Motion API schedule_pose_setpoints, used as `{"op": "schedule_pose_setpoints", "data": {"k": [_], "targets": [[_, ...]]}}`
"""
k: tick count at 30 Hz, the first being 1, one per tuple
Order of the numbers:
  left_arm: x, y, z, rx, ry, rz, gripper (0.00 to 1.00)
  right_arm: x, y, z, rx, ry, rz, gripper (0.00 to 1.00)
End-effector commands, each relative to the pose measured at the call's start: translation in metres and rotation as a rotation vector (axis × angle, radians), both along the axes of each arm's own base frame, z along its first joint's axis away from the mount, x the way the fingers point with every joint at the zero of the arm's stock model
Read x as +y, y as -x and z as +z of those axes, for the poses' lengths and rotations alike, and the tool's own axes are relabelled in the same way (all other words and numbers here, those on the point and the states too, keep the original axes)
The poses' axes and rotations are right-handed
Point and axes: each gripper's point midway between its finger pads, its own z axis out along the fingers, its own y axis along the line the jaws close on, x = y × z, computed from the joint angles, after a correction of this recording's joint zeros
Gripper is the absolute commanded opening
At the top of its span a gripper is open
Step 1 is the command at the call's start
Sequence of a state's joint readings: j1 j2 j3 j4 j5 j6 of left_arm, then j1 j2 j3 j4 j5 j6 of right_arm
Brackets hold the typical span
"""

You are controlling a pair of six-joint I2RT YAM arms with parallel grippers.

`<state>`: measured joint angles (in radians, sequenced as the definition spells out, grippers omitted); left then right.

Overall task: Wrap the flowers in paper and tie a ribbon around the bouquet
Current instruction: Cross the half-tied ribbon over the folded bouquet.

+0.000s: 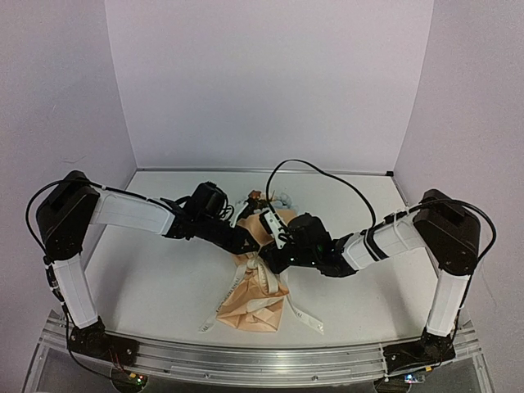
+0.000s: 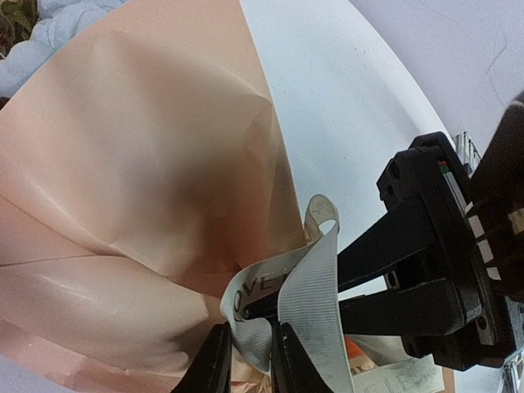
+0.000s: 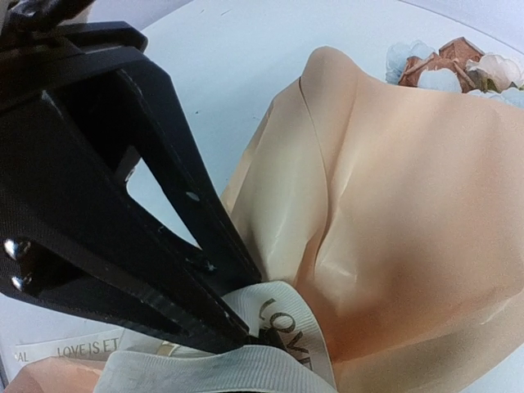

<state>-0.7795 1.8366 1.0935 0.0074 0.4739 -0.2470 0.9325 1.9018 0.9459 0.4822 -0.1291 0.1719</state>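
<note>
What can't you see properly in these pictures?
- Stems of the flowers: every view, wrapped inside the paper.
- Any knot in the ribbon: top view too small; wrist views, the left pincer and ribbon folds cover it.
- Right pincer tips: left wrist view, behind the ribbon.
- Ribbon's words: top view, too small.

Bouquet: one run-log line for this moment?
step: tying ribbon | bouquet: wrapped, cinched | left gripper: open around ribbon | right gripper: shut on ribbon

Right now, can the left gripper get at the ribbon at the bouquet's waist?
Probably yes: the ribbon already lies between the fingers of the left gripper; the right gripper beside it leaves room.
</note>
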Motion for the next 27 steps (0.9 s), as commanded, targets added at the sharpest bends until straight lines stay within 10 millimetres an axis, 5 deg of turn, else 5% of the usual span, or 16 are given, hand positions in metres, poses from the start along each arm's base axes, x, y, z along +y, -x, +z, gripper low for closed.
{"op": "schedule_pose_setpoints", "data": {"k": [1,6,13,27], "targets": [[-0.009,-0.007,0.015,-0.015,0.042,-0.006,0.14,0.009,-0.001,0.017,-0.040,-0.036,0.017,0.02],[-0.008,-0.008,0.019,-0.029,0.050,0.009,0.00,0.009,-0.002,0.019,-0.031,-0.045,0.001,0.04],[-0.005,-0.008,0.026,-0.048,0.072,0.028,0.00,-0.005,0.001,0.020,0.005,-0.054,-0.056,0.15],[-0.003,-0.007,0.035,-0.083,0.112,0.038,0.00,-0.049,0.029,0.029,0.179,0.000,-0.152,0.21]]}}
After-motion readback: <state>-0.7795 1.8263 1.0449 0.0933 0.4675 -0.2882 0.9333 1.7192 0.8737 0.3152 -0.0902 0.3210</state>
